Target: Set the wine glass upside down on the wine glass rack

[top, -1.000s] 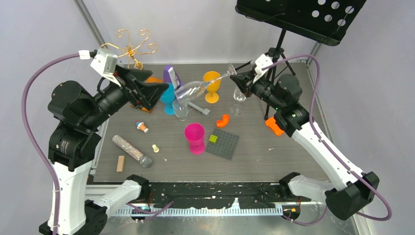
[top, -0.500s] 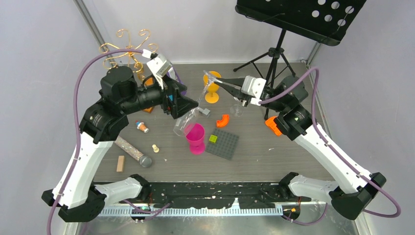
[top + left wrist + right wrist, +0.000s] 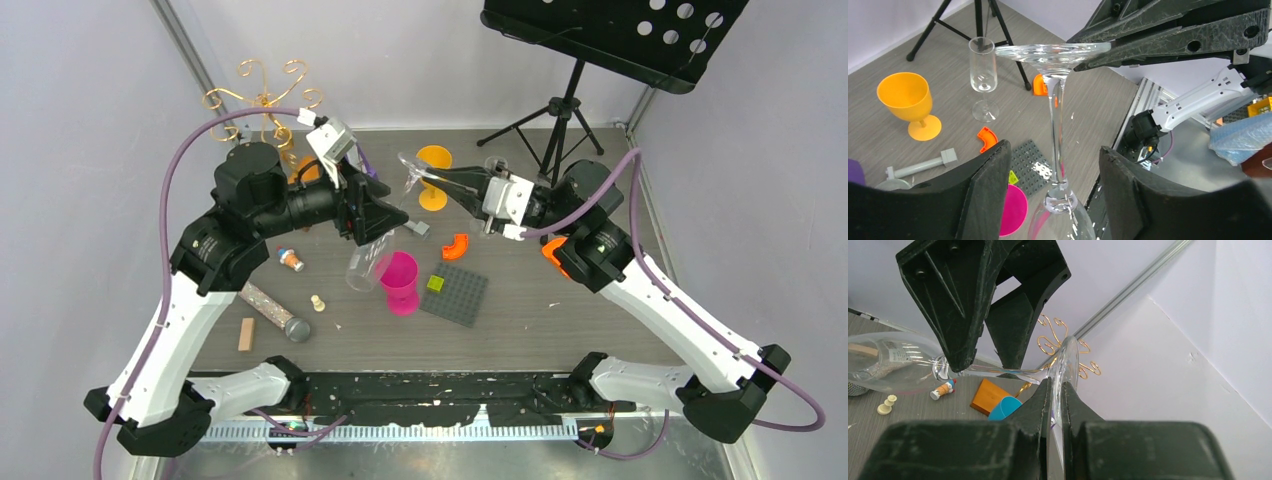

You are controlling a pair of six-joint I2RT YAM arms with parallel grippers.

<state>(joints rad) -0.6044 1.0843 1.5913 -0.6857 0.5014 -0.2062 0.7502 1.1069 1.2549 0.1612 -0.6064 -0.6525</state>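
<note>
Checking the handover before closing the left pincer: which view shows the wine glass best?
Left wrist: the wine glass fills the frame, foot clamped in the right pincer, stem inside the open left pincer. Top external shows it small, partly behind that pincer; right wrist shows it sideways, foot edge-on.

A grey wood-grain table sits between plain pale walls, with aluminium posts at the back corners. A black music stand stands at the back right, under even light.
</note>
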